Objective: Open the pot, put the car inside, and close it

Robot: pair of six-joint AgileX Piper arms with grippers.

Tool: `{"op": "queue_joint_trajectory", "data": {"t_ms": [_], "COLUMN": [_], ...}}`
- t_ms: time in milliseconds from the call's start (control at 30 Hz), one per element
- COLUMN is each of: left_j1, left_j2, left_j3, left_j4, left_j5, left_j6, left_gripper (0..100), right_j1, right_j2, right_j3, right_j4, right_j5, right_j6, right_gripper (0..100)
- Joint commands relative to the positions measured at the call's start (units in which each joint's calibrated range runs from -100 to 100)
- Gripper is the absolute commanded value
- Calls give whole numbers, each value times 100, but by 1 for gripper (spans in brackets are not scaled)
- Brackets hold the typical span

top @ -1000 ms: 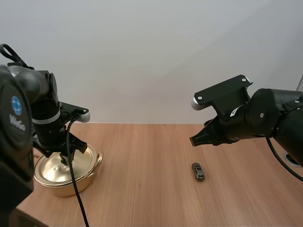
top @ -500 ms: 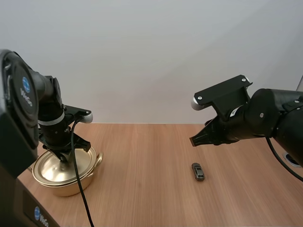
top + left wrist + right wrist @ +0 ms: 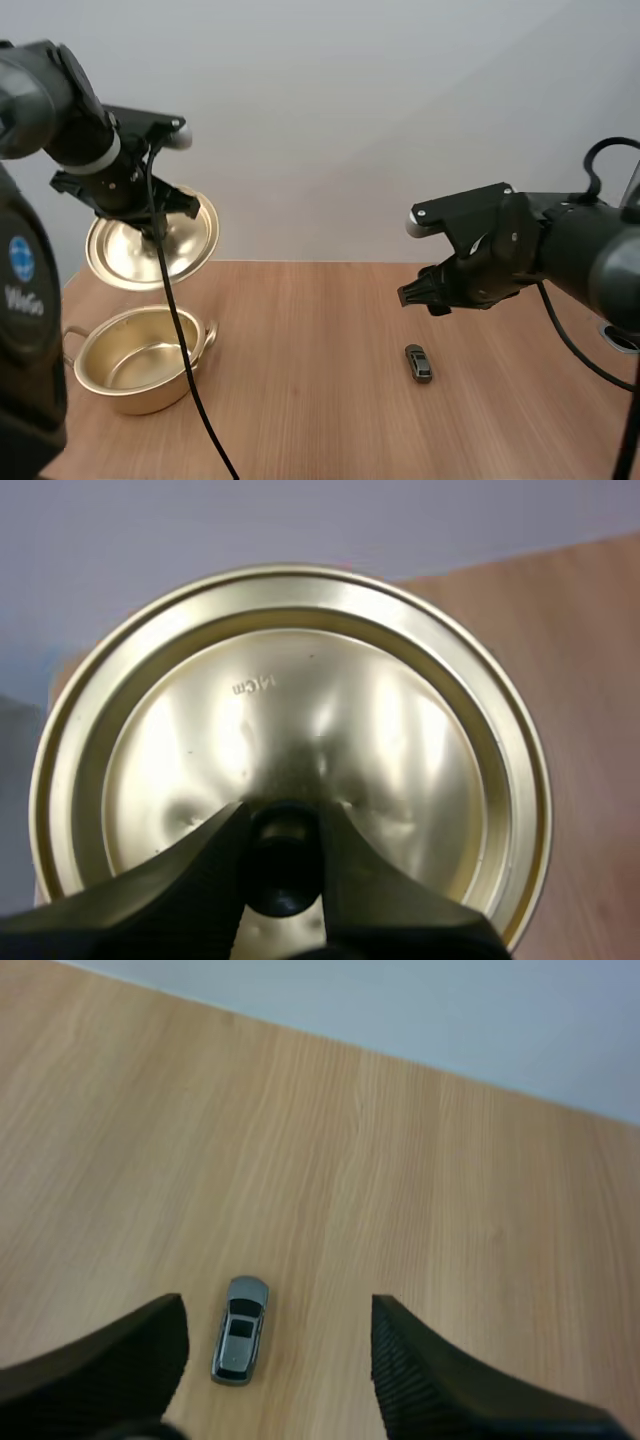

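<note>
Nearest the camera, the pot (image 3: 140, 395) stands on the bench (image 3: 320, 420) with its mouth now uncovered. Half a second ago the lid was seated on it with the left hand down at the knob, so the opening step is judged complete. The interior shows bare gold metal. The inner face of the near wall is hidden from above, so the pot can only be said to appear empty. The car (image 3: 239, 1330) lies on the bench well apart from the pot, on the right arm's side, and it has not moved in the past second. It rests flat on its wheels and is untouched. The right hand (image 3: 412, 296) hovers above the bench at about the same remove from the pot as the car, and it has dropped slightly and drawn in over the last half second. Its fingers (image 3: 120, 1360) stand wide apart and hold nothing, and the car sits below the gap, close to one of them. Farthest back, the lid (image 3: 300, 710) hangs clear above and behind the pot, tilted with its upper face turned toward the camera. The left hand (image 3: 283, 830) is clamped on the lid's dark knob (image 3: 283, 870), one finger on each side. In my judgement the way into the pot is now free, and the remaining work is to grasp the car, carry it across, and reseat the lid.
</note>
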Motion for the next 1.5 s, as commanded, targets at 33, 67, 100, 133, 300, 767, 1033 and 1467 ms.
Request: {"op": "queue_joint_trajectory", "data": {"t_ms": [33, 67, 100, 133, 300, 767, 1033, 1467], "left_j1": [1, 1, 1, 1, 1, 1, 1, 1], "left_j2": [-607, -730, -815, -912, -1213, -1606, -1646, -1671], "left_j3": [-594, -726, -821, -933, -1348, -1977, -2127, -2818], "left_j4": [-592, -608, -636, -647, -749, -1181, -1230, -1585], "left_j5": [28, 28, 28, 28, 28, 48, 30, 30], "left_j6": [0, 0, 0, 0, 0, -31, -31, -143], "left_gripper": [0, 0, 0, 0, 0, 0, 0, 0], "right_j1": [1, 1, 1, 1, 1, 1, 1, 1], "right_j2": [925, 1055, 1146, 1239, 1519, 2360, 2949, 3687], "right_j3": [-15, -15, -15, -28, -43, -171, -284, -284], "right_j4": [130, 130, 130, 130, 170, 869, 869, 759], "right_j5": [-197, -261, -306, -348, -430, -430, -559, -1433], "right_j6": [8, 8, 8, 8, -43, -839, -839, -977], "right_gripper": [98, 98, 98, 98, 97, 95, 93, 3]}}
